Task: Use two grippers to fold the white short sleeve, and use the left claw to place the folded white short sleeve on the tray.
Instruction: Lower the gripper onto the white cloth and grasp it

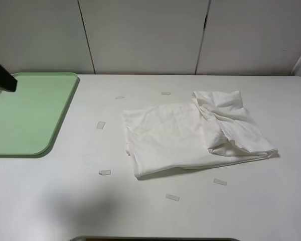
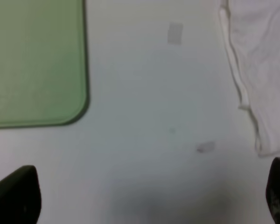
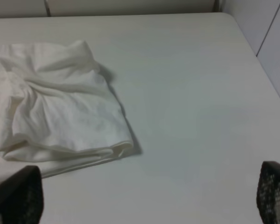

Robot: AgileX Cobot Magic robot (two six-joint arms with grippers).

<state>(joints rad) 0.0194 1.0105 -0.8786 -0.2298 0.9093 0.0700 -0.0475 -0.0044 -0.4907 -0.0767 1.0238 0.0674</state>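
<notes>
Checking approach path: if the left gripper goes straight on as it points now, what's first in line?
The left gripper likely meets bare table first, between tray and white short sleeve; depth unclear.

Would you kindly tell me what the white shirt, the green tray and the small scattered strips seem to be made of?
The white short sleeve looks like thin matte cloth, probably cotton: soft wrinkles, hemmed edge. The tray seems smooth plastic, judging by its even colour, rounded corner and low rim. The strips are too small to tell, perhaps paper or tape.
</notes>
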